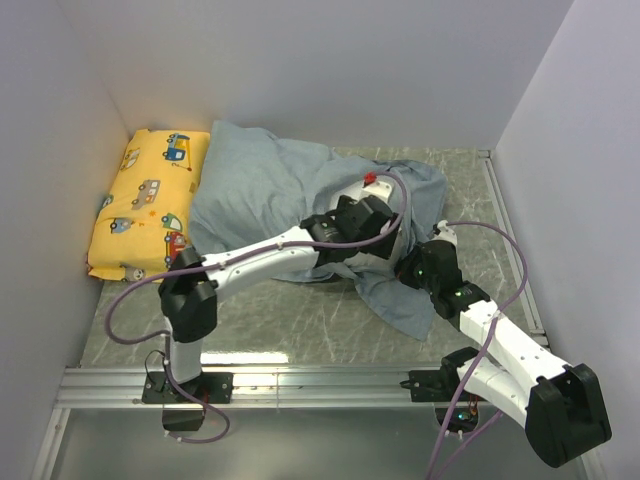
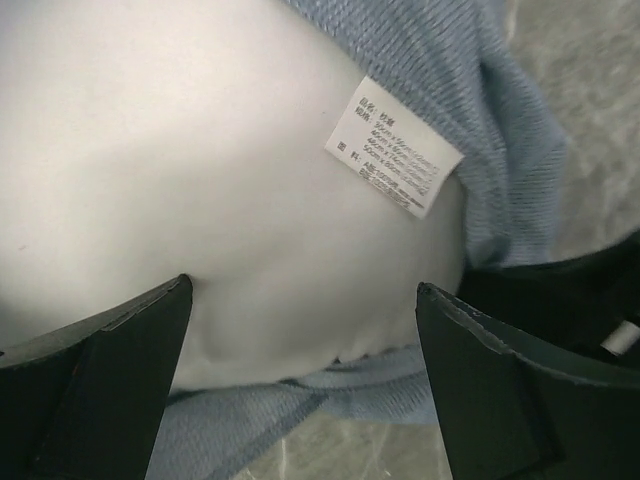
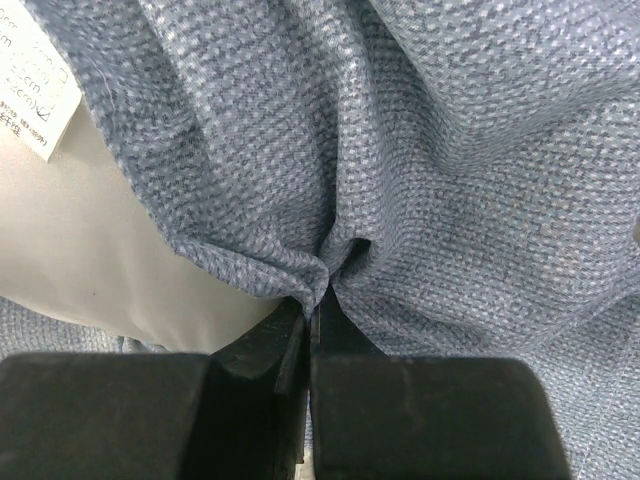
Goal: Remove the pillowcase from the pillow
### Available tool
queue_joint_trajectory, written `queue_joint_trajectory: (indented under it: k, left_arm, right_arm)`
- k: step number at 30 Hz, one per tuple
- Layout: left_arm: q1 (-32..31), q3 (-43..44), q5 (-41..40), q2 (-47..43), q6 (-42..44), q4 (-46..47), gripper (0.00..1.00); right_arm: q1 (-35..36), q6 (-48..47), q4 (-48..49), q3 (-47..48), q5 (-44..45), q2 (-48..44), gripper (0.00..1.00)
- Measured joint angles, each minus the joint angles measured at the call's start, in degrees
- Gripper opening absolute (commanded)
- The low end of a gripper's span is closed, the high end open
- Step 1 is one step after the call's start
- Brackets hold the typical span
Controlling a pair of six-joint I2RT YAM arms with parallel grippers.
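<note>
The blue-grey pillowcase (image 1: 260,185) lies crumpled across the middle of the table, covering most of the pillow. In the left wrist view the white pillow (image 2: 200,180) bulges out of the pillowcase (image 2: 490,110), showing a white printed tag (image 2: 393,147). My left gripper (image 2: 303,300) is open, its fingers (image 2: 100,380) standing wide on either side of the pillow's bare end. My right gripper (image 3: 318,295) is shut on a pinched fold of the pillowcase (image 3: 450,170), beside the pillow (image 3: 90,260). From above, both grippers meet at the cover's right end, left gripper (image 1: 388,236) and right gripper (image 1: 412,262).
A yellow vehicle-print cushion (image 1: 150,200) lies against the left wall, touching the pillowcase. White walls close the table on the left, back and right. A metal rail (image 1: 300,385) runs along the near edge, by the arm bases. Grey marbled tabletop (image 1: 290,325) shows in front.
</note>
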Motion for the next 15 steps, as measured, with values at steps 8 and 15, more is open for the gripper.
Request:
queue_joint_trajectory:
  k: [8, 15]
  left_arm:
    - [-0.2, 1.4, -5.0, 7.3, 1.0, 1.7, 0.03]
    - [0.3, 11.0, -8.2, 13.1, 1.5, -3.8, 0.0]
  right_arm:
    - [0.0, -0.1, 0.0, 0.0, -0.1, 0.0, 0.0]
    - [0.0, -0.4, 0.8, 0.3, 0.0, 0.0, 0.0]
